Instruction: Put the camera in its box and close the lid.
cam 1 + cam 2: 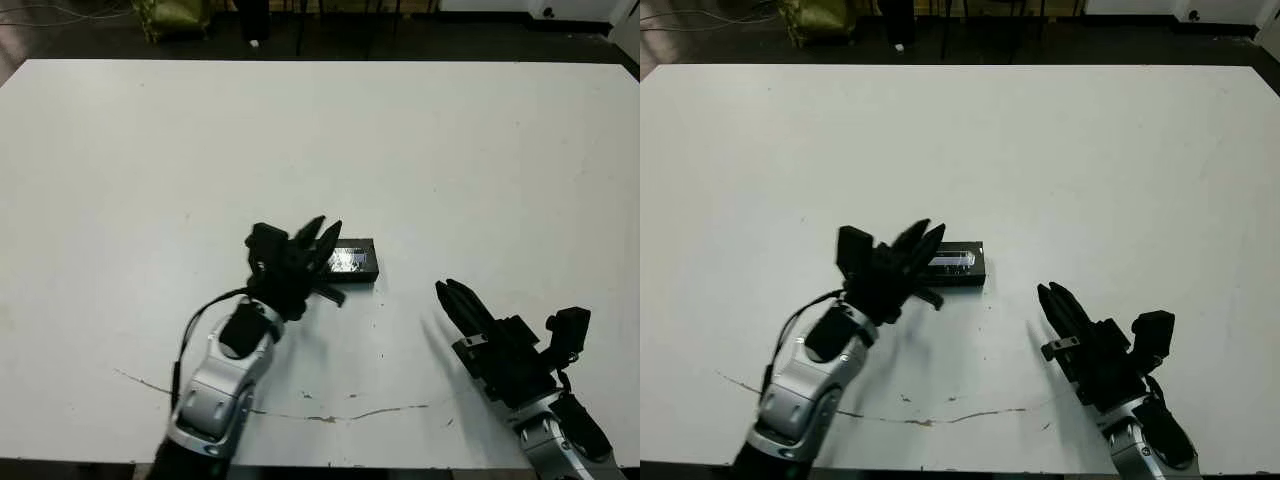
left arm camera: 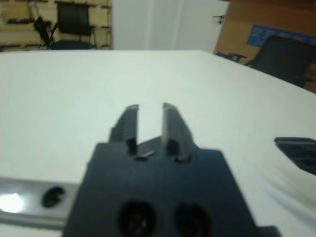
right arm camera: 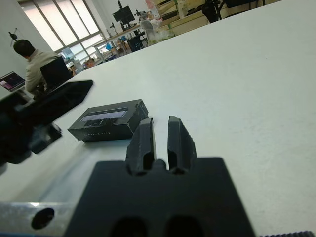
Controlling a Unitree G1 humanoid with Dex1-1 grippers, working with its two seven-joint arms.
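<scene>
Two grippers are seen empty: the left gripper (image 1: 322, 233), narrowly parted, beside the lid (image 3: 109, 120); the right gripper (image 3: 161, 136), nearly closed, is well apart. Seemingly closed on the white table (image 1: 450, 150), the matte black block with its glossy strip could be nudged askew by a careless sweep.

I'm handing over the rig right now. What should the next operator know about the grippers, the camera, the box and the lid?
Left gripper: open, empty, at the lid's left end; I cannot tell whether it touches.
Right gripper: shut, empty, low over the table, clear of the lid on its right.
The lid, strip up, lies flat as one closed-looking black block. No camera and no white-lined tray show apart from it.
Done, apparently: camera in, lid on.
Left: check that the lid is fully seated, then pull both arms back.
</scene>
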